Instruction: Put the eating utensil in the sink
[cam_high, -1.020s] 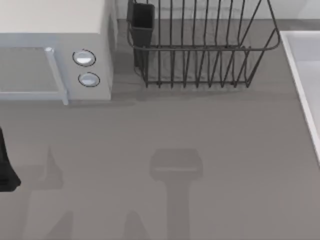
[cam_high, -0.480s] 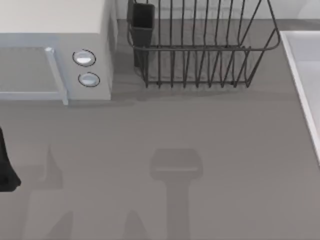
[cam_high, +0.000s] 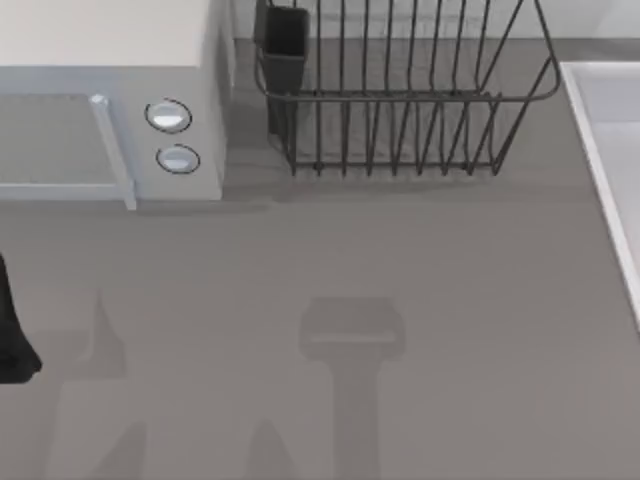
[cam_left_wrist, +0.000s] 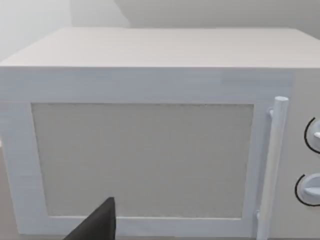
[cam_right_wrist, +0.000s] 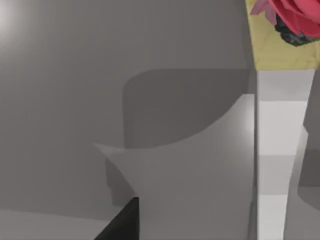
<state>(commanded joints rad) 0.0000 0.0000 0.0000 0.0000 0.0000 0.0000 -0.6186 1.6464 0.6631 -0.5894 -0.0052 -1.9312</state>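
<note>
Left arm (cam_high: 12, 330) at table's left edge; black left hand (cam_left_wrist: 97, 225) partly visible.

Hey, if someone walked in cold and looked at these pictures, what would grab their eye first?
Probably the white microwave at the table's far left, with its two round knobs. Next, the black wire dish rack behind the middle, and the sink at the right edge. The right wrist view catches something bright red.

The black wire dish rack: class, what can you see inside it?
Inside the dish rack a dark cup-like holder hangs at its left end; the rest shows bare wires. The holder's contents are hidden.
</note>
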